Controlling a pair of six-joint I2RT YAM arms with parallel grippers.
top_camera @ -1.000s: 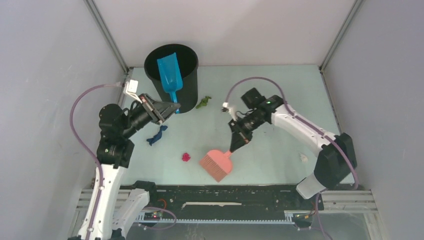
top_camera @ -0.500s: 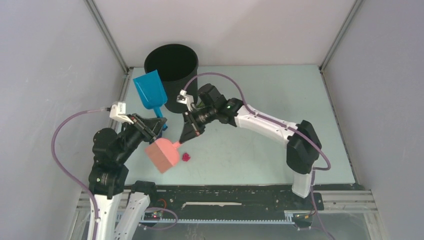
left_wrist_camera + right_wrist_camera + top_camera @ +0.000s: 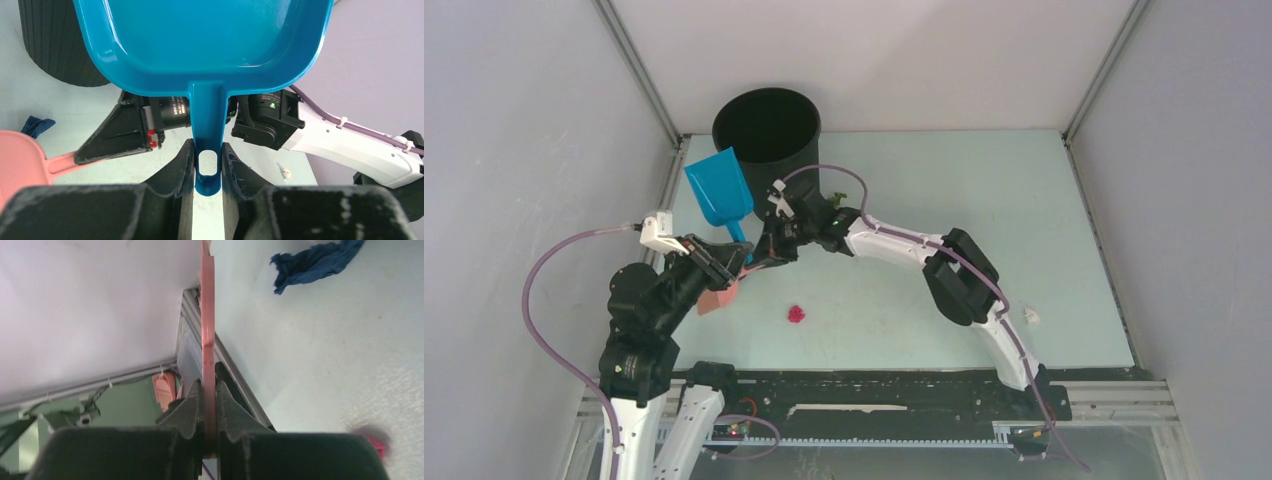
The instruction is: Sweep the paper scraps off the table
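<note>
The blue dustpan (image 3: 717, 190) hangs left of the bin, and my left gripper (image 3: 736, 256) is shut on its handle (image 3: 207, 125). My right gripper (image 3: 767, 252), stretched far left, is shut on the thin handle of the pink brush (image 3: 208, 315). The brush head (image 3: 716, 299) sits near the left edge of the table (image 3: 984, 200), partly under the left arm. Paper scraps lie loose: a magenta one (image 3: 796, 314), a dark blue one (image 3: 317, 262) beside the brush (image 3: 20, 162), and a green one (image 3: 835, 198) behind the right arm.
A black round bin (image 3: 767, 135) stands at the back left, close behind both grippers. A small whitish scrap (image 3: 1030, 315) lies near the front right. Metal rails and grey walls bound the table on the left, back and right.
The right arm swung left across the table, carrying the brush from the middle to the left edge. The left arm drew the dustpan off the bin and down to its left.
</note>
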